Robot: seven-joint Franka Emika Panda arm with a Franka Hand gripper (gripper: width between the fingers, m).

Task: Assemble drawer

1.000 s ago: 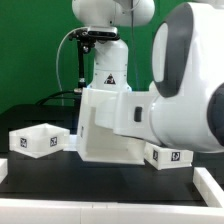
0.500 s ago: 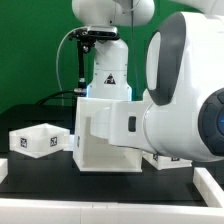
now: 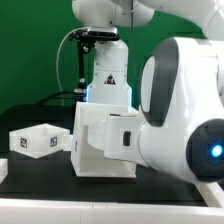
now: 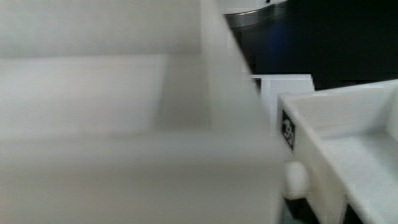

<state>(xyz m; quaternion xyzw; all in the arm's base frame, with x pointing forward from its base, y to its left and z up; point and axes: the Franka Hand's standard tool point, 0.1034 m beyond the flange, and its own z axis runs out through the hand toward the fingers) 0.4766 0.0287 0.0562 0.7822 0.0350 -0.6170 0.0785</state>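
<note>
Drawer [image 3: 40, 141]: sitting open-topped on the dark table [image 3: 30, 172] at the exterior view's left, showing its tagged front to the camera, lying just beside the tall white housing [image 3: 100, 145] in the middle. Filling the exterior view's right with the bulky white arm [image 3: 185, 120]. Hiding the fingers in both views, leaving their opening impossible to tell, though they are most likely holding something; showing a blurred white wall [image 4: 107, 110] and a shallow white box [image 4: 347, 115] close by in the wrist view.
</note>
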